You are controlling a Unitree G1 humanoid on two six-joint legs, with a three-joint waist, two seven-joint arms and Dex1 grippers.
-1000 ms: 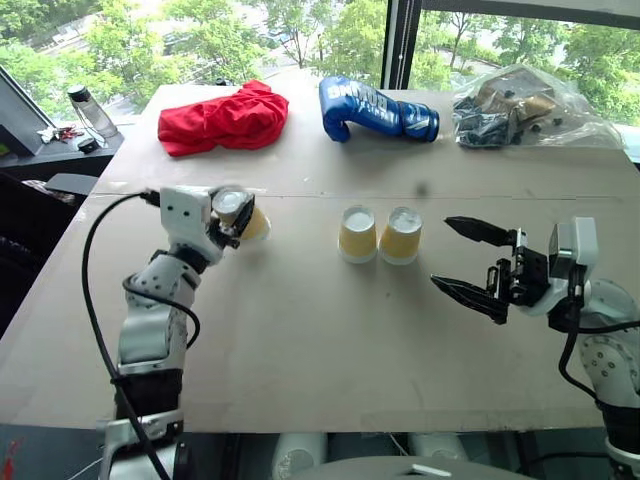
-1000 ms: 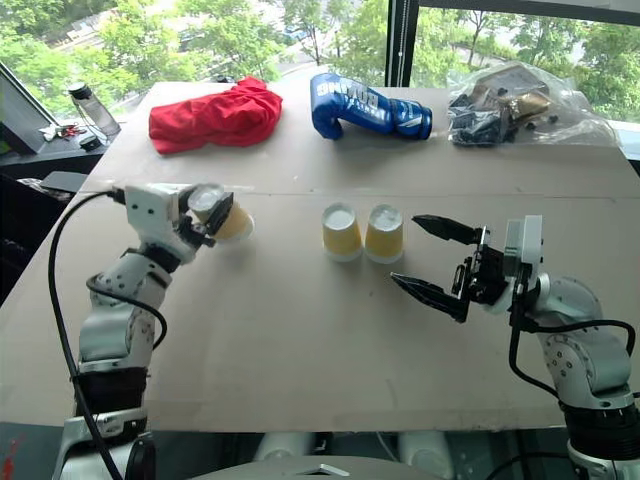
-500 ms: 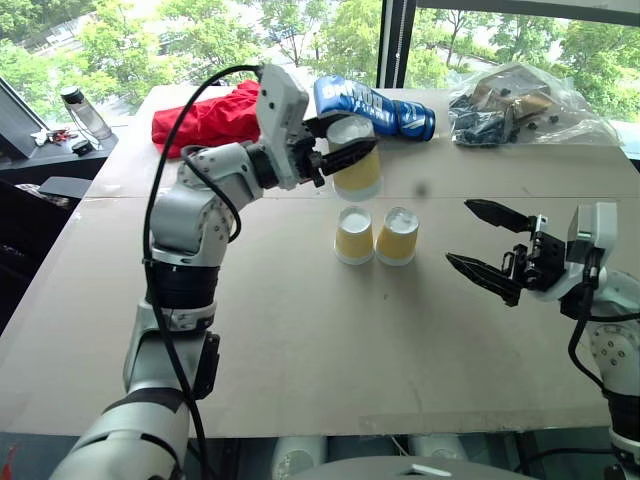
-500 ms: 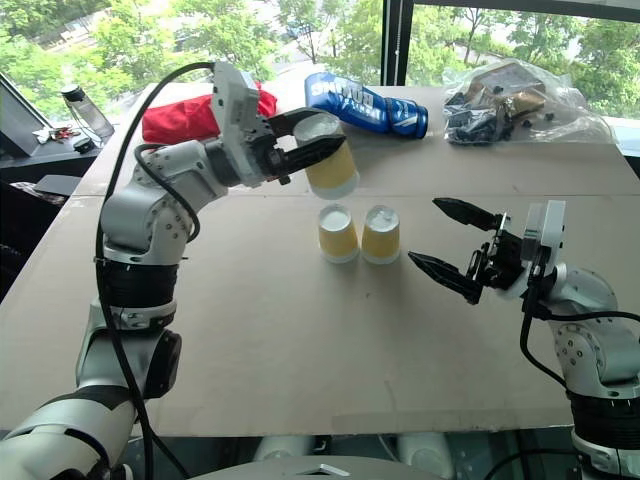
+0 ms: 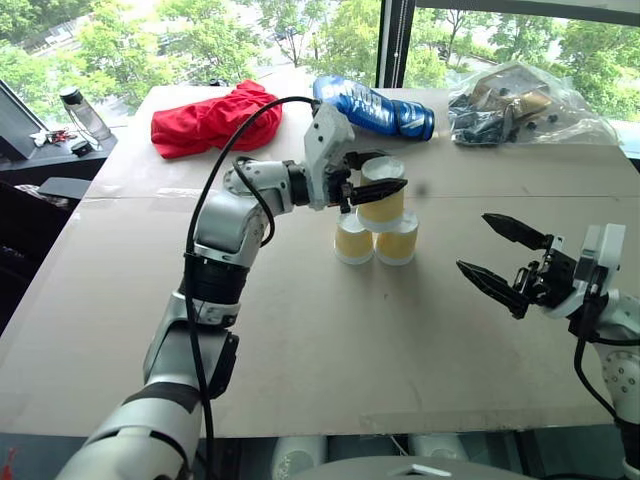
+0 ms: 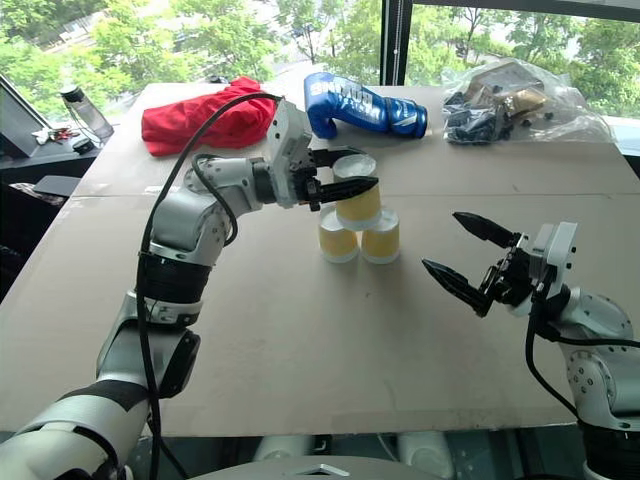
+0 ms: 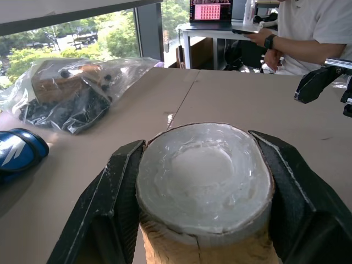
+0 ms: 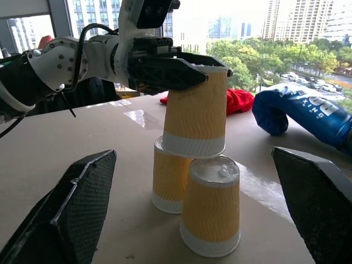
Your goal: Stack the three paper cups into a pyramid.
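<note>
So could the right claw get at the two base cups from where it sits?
Probably yes: the right claw is open, facing the two base cups across bare table; the left claw grips the top cup above them.

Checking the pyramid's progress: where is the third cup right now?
In the left eye view, the third cup sits mid-table in the left gripper, upside down over the two base cups.
</note>
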